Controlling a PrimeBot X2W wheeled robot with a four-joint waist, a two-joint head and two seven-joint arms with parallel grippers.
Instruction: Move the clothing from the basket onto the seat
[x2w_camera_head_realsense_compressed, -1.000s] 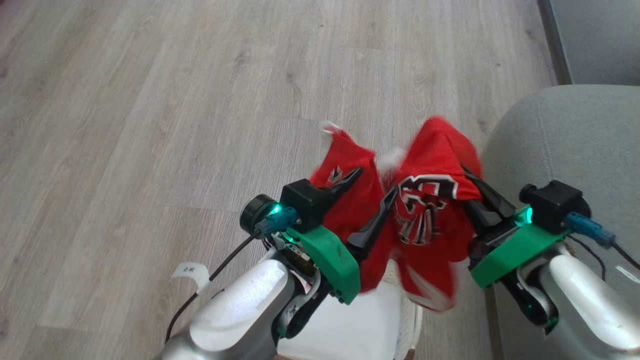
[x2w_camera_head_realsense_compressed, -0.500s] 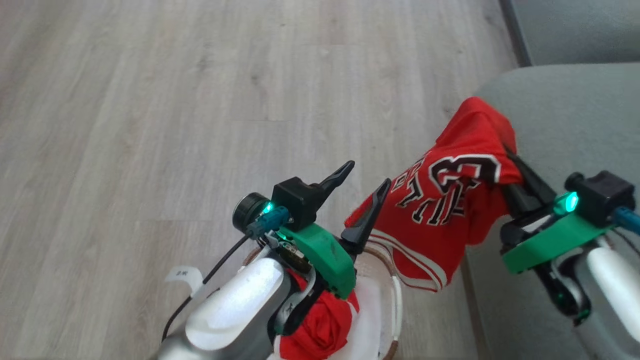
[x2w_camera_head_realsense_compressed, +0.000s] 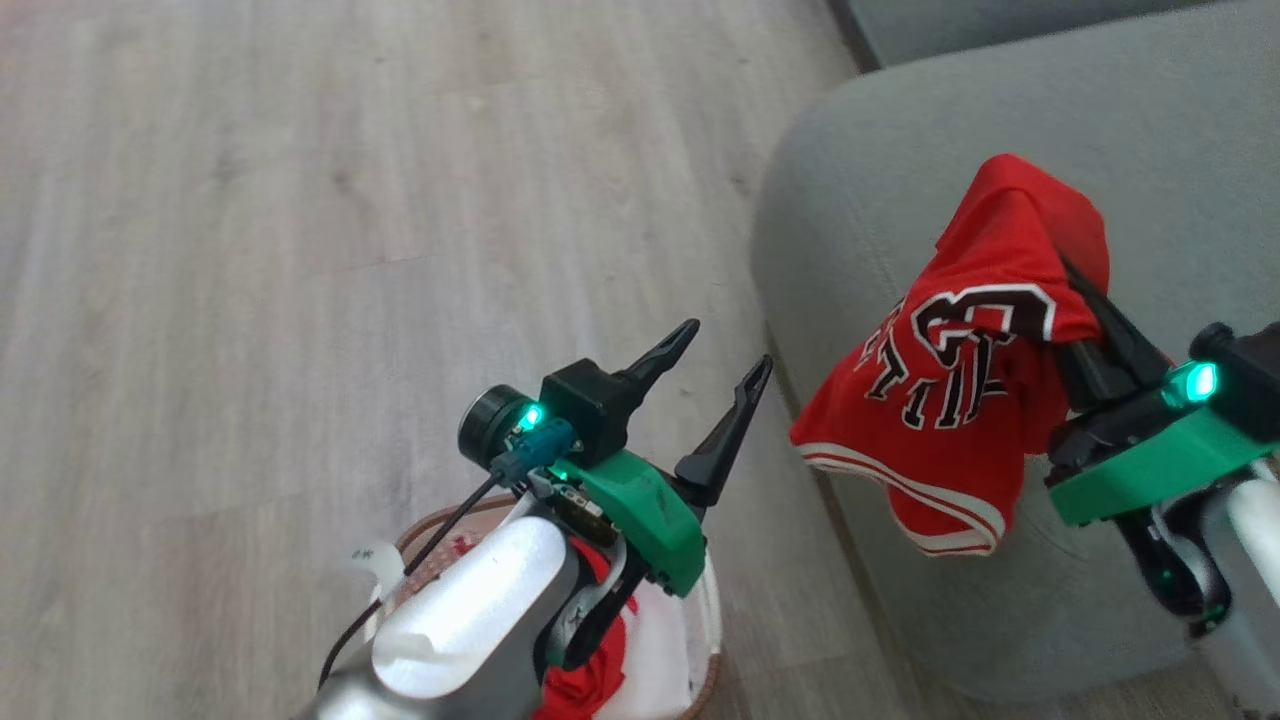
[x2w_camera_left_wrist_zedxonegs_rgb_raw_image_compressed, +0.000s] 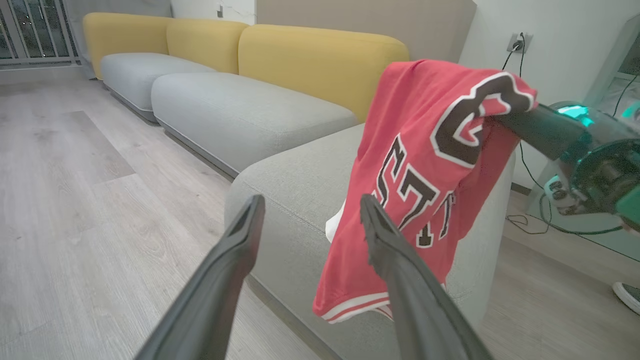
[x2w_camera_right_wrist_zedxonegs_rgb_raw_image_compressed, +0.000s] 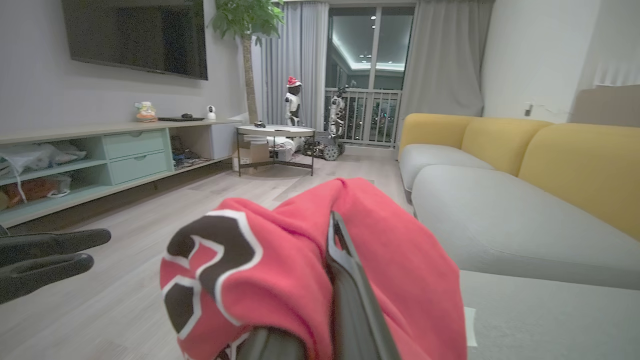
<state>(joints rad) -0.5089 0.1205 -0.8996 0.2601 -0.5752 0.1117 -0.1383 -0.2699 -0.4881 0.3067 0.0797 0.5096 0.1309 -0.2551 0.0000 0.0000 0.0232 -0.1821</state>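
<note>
1. Where the seat (x2w_camera_head_realsense_compressed: 1150, 100) rounds off at its near corner, wood floor (x2w_camera_head_realsense_compressed: 300, 200) stretches wide to its left.
2. My right gripper (x2w_camera_head_realsense_compressed: 1085, 300) is pinched on the red jersey (x2w_camera_head_realsense_compressed: 960, 370). The jersey hangs at that corner, hem down the seat's side; whether they touch I cannot tell.
3. My left gripper (x2w_camera_head_realsense_compressed: 727, 343) is spread, holding nothing, raised above the basket (x2w_camera_head_realsense_compressed: 430, 522), where more red clothing (x2w_camera_head_realsense_compressed: 590, 680) lies.

basket (x2w_camera_head_realsense_compressed: 712, 640) on floor (x2w_camera_head_realsense_compressed: 300, 250) left of seat (x2w_camera_head_realsense_compressed: 900, 150), jersey (x2w_camera_head_realsense_compressed: 960, 400) above seat edge
</note>
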